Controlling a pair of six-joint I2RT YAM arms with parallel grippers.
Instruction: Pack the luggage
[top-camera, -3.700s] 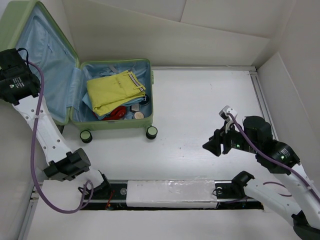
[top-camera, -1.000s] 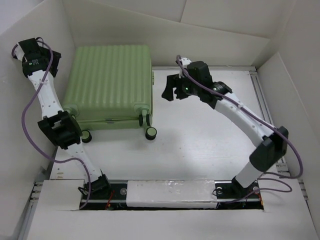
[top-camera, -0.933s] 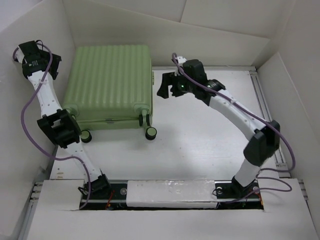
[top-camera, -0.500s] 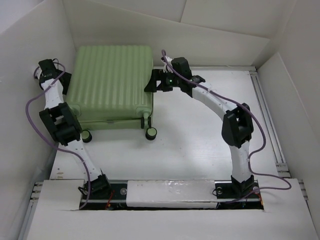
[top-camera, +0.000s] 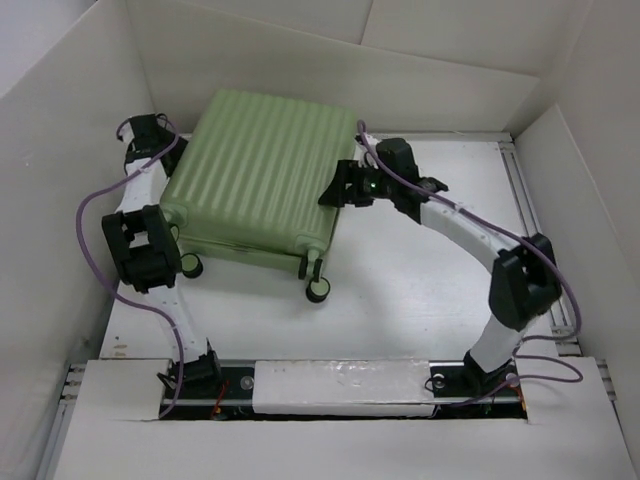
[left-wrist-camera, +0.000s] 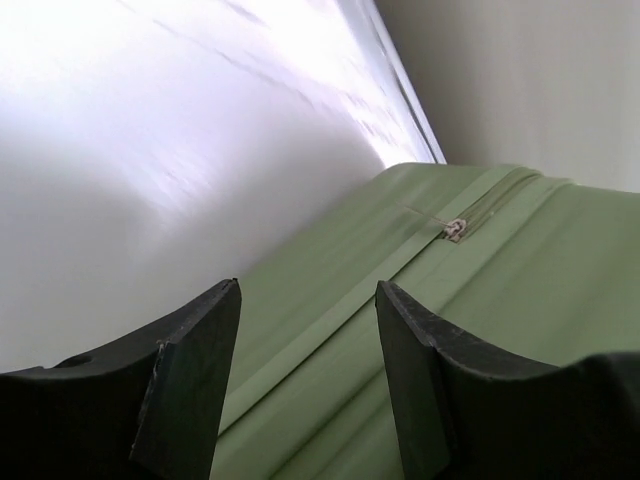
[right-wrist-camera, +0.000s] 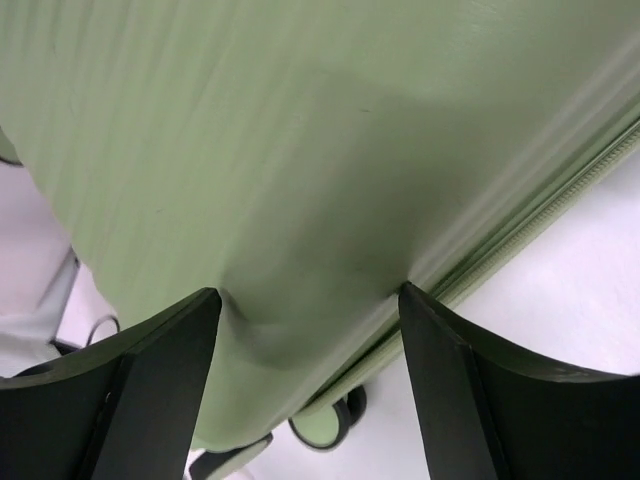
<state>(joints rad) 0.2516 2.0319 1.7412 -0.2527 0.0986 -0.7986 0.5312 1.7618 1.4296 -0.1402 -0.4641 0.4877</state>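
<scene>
White table (top-camera: 420, 270) between white walls carries the luggage (top-camera: 265, 165). It is shut and lies flat and skewed at the far left, so its contents are hidden. Left gripper (left-wrist-camera: 308, 290) stands at the luggage's left side with fingers parted and nothing clasped; whether it touches cannot be told. Right gripper (right-wrist-camera: 310, 295) has its fingers spread, tips against the luggage's right side. Left wall (top-camera: 60, 200) is near the luggage; bare table lies to its right.

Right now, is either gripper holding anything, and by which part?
Neither clasps anything: the left gripper stands open at the left side of the green suitcase, the right gripper open at its right edge.
</scene>
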